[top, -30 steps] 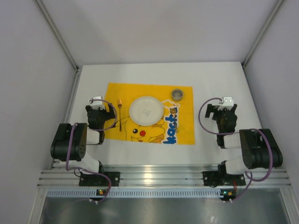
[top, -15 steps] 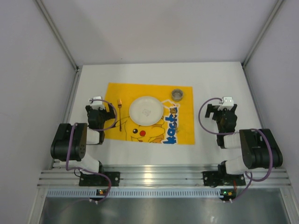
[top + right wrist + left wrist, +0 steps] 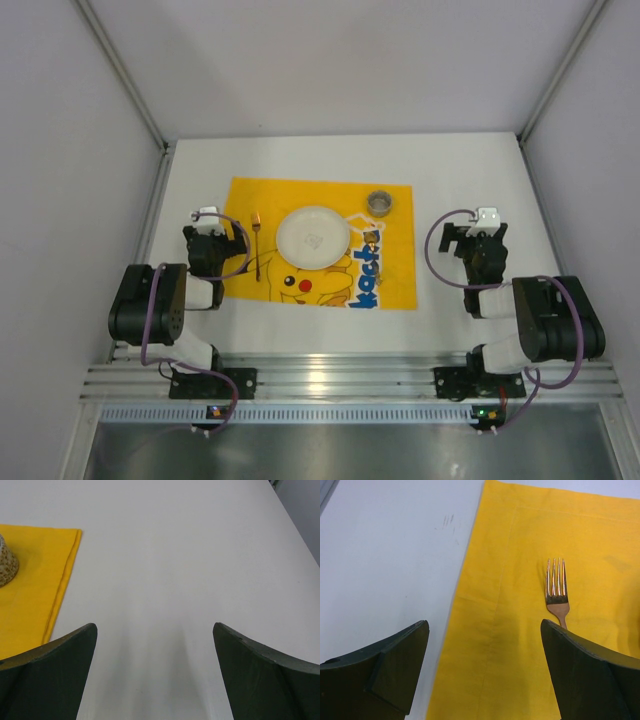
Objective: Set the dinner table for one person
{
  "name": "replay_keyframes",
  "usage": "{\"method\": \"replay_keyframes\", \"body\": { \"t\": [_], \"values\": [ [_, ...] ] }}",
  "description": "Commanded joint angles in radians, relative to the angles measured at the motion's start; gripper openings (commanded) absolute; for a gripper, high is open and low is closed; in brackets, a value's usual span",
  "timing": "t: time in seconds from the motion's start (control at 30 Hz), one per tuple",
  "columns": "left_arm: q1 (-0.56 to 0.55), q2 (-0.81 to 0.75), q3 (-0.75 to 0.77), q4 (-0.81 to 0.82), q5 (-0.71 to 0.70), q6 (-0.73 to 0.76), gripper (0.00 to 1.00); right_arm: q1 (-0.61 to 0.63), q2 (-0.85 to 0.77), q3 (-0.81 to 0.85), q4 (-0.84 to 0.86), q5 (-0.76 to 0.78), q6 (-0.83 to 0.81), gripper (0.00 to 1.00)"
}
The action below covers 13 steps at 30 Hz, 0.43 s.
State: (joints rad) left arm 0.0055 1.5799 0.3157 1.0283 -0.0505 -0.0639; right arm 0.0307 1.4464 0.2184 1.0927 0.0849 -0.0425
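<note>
The white dinner table (image 3: pixel 470 160) carries a yellow Pikachu-print mat (image 3: pixel 390 270). On the mat lie a white plate (image 3: pixel 313 237) in the middle, a copper fork (image 3: pixel 257 245) to its left and a small speckled cup (image 3: pixel 380 203) at the back right. My left gripper (image 3: pixel 205 215) is open and empty over the mat's left edge; in the left wrist view the left gripper (image 3: pixel 482 630) has the fork (image 3: pixel 556 587) just ahead of its right finger. My right gripper (image 3: pixel 487 218) is open and empty over bare table to the right of the mat, as the right wrist view of it (image 3: pixel 155 630) shows.
Grey walls enclose the table on the left, back and right. A ribbed aluminium rail (image 3: pixel 340 380) runs along the near edge, with both arm bases on it. The cup's side (image 3: pixel 6 562) and the mat's right edge (image 3: pixel 62 587) show in the right wrist view.
</note>
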Motion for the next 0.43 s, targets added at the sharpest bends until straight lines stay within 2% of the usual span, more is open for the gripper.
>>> {"method": "replay_keyframes", "body": {
  "t": [0.0, 0.4],
  "values": [
    [-0.002, -0.008, -0.004, 0.076, -0.006, 0.009, 0.98, 0.006, 0.0, 0.032, 0.072, -0.005, 0.004, 1.0],
    [-0.002, -0.008, -0.003, 0.075, -0.006, 0.009, 0.99, 0.006, 0.002, 0.032, 0.073, -0.004, 0.004, 1.0]
  ]
}}
